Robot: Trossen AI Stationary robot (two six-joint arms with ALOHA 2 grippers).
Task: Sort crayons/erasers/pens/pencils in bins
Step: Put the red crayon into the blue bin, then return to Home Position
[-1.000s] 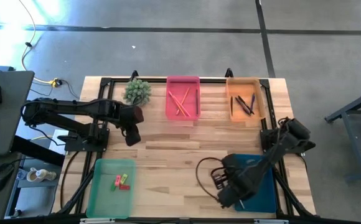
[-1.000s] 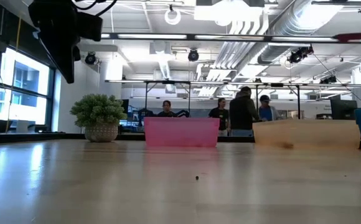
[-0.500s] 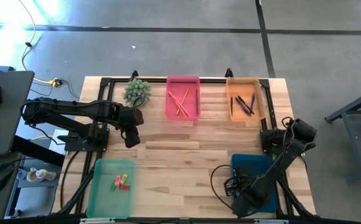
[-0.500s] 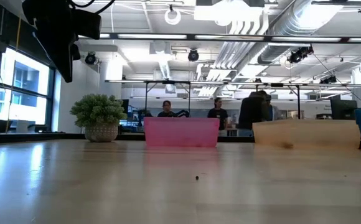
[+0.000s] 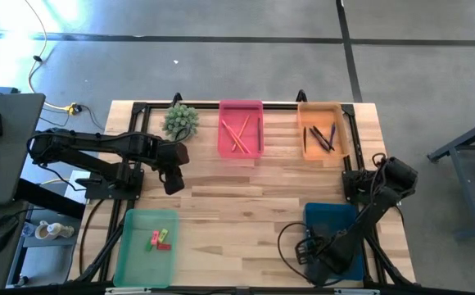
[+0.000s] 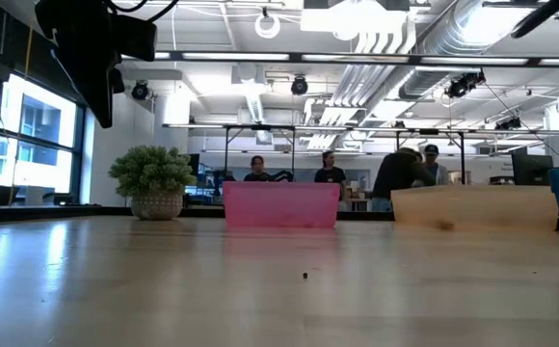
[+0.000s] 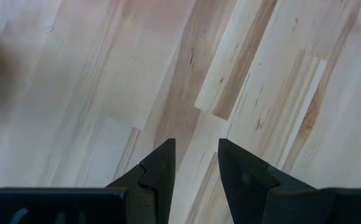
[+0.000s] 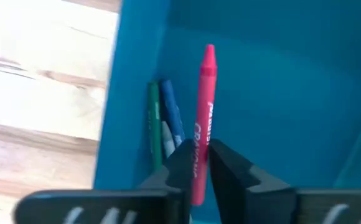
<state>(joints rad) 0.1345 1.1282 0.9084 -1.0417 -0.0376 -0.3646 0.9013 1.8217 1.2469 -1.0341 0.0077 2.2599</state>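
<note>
My right gripper points down into the near left part of the teal bin, opening around a red crayon. A green and a blue crayon lie on the bin's floor along its wall. The pink bin holds pencils, the orange bin holds dark pens, and the green bin holds erasers. My left gripper hangs open over bare wood near the plant, empty. My right gripper has the red crayon's lower part between its two fingers, which come from above and stand across the crayon. The crayon lies level over the bin's floor, its tip pointing away from the fingers. Whether it rests on the floor cannot be told.
A small potted plant stands at the far left, next to the pink bin. Bare wood spreads across the table's middle. People move in the room behind the table, far from the arms.
My right gripper has gone toward the table's near right corner and down, from the teal bin's left edge into the bin. People in the room behind have shifted.
</note>
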